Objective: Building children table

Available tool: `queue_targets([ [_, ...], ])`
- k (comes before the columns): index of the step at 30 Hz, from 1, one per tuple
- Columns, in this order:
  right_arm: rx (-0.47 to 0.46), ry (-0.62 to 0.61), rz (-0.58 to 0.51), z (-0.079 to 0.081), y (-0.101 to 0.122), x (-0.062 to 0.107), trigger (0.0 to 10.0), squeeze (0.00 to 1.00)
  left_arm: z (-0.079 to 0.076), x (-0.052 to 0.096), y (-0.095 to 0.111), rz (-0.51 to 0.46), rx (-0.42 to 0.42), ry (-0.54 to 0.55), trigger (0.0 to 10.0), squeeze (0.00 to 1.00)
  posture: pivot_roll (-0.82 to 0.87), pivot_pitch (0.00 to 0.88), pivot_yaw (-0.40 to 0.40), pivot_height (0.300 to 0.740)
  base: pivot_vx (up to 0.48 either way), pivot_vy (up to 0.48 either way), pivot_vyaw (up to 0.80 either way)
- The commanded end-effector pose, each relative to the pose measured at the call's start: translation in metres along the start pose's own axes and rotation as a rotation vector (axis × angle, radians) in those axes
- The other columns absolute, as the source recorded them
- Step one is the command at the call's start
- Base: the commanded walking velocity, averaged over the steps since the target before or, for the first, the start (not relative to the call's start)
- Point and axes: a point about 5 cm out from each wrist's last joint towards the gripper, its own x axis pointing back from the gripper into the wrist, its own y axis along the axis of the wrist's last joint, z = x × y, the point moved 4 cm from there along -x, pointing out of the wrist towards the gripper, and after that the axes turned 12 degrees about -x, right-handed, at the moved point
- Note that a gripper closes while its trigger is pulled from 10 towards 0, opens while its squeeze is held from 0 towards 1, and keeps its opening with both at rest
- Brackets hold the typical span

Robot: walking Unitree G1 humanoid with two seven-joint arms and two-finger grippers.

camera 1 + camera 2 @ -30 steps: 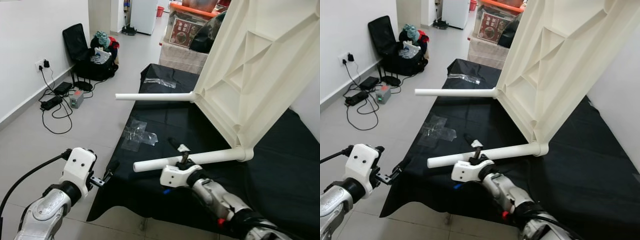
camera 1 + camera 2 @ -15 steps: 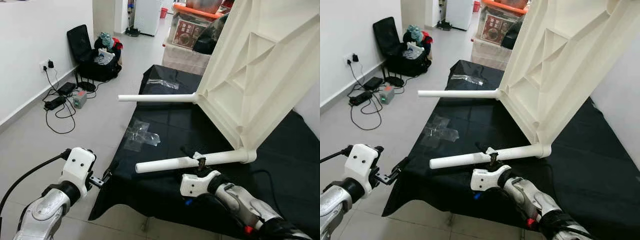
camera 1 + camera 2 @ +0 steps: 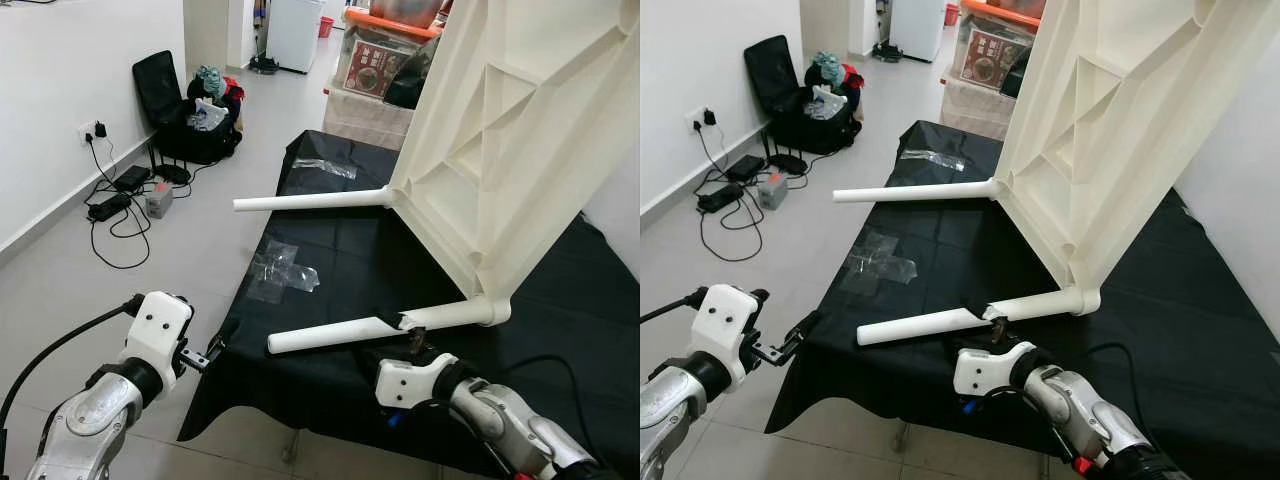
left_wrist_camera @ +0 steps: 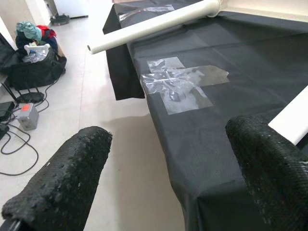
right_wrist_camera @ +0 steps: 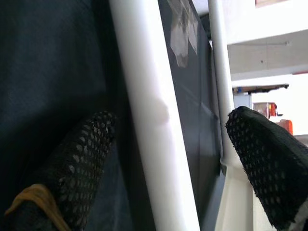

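Cream plastic children's table top tilted on edge in the upper right of the head views, ribbed underside facing the camera, lower corner resting on a black cloth spread over a low surface. Two white tube legs plugged into corner sockets and sticking out toward the left of the frame: far leg across the middle, near leg lower down, slanting slightly toward the lower left.

Right gripper in the lower centre of the head views, reaching up just beneath the near leg about midway along it. In the right wrist view, fingers spread apart, the near leg running between them without either pad pressed against it; far leg visible beyond as a second white tube. Jaws open, nothing clamped.

Left gripper in the lower left of the head views, beside the cloth's hanging edge, over grey floor tile. In the left wrist view, fingers wide apart with nothing between them, cloth edge just ahead.

Crumpled clear plastic wrap lying flat on the cloth, left of centre; another clear piece near the cloth's far end.

Black bag stuffed with clothes in the upper left by the wall, cables and a power strip on the floor beside it. Cardboard boxes at top centre.
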Motion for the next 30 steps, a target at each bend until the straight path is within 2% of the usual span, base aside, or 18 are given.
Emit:
queue_targets([
  [1, -0.030, -0.046, 0.048, -0.011, -0.009, 0.006, 10.0, 1.00, -0.004, -0.003, -0.002, 0.005, 0.000, -0.019, 10.0, 0.00, 0.07, 0.031, -0.173, 0.740, 0.000, 0.000, 0.00],
  [3, -0.037, -0.057, 0.055, -0.013, -0.011, 0.006, 10.0, 1.00, -0.004, -0.003, -0.002, 0.003, 0.001, -0.019, 10.0, 0.00, 0.07, 0.031, -0.173, 0.740, 0.000, 0.000, 0.00],
  [11, -0.185, -0.198, 0.156, -0.029, -0.022, 0.013, 10.0, 1.00, -0.002, -0.011, 0.001, -0.015, 0.008, -0.006, 10.0, 0.00, 0.07, 0.000, -0.169, 0.740, 0.000, 0.000, 0.00],
  [14, -0.212, -0.206, 0.177, -0.029, -0.025, 0.020, 10.0, 1.00, -0.001, -0.013, 0.002, -0.024, 0.010, 0.000, 10.0, 0.00, 0.06, 0.000, -0.165, 0.740, 0.000, 0.000, 0.00],
  [21, -0.198, -0.159, 0.173, -0.026, -0.025, 0.025, 10.0, 1.00, 0.000, -0.015, 0.002, -0.030, 0.010, 0.004, 10.0, 0.00, 0.05, 0.000, -0.163, 0.740, 0.000, 0.000, 0.00],
  [24, -0.234, -0.168, 0.186, -0.029, -0.029, 0.030, 10.0, 1.00, 0.000, -0.018, 0.002, -0.038, 0.012, 0.008, 10.0, 0.00, 0.05, 0.000, -0.163, 0.740, 0.000, 0.000, 0.00],
  [27, -0.320, -0.235, 0.207, -0.040, -0.033, 0.033, 10.0, 1.00, -0.001, -0.020, 0.003, -0.047, 0.016, 0.013, 10.0, 0.00, 0.05, 0.000, -0.163, 0.740, 0.000, 0.000, 0.00],
  [28, -0.320, -0.235, 0.207, -0.040, -0.033, 0.033, 10.0, 1.00, -0.001, -0.020, 0.003, -0.047, 0.016, 0.013, 10.0, 0.00, 0.05, 0.000, -0.163, 0.740, 0.000, 0.000, 0.00],
  [29, -0.412, -0.320, 0.207, -0.050, -0.032, 0.032, 10.0, 1.00, -0.001, -0.022, 0.005, -0.052, 0.019, 0.020, 10.0, 0.00, 0.05, 0.000, -0.162, 0.740, 0.000, 0.000, 0.00],
  [30, -0.412, -0.320, 0.207, -0.050, -0.032, 0.032, 10.0, 1.00, -0.001, -0.022, 0.005, -0.052, 0.019, 0.020, 10.0, 0.00, 0.05, 0.000, -0.162, 0.740, 0.000, 0.000, 0.00],
])
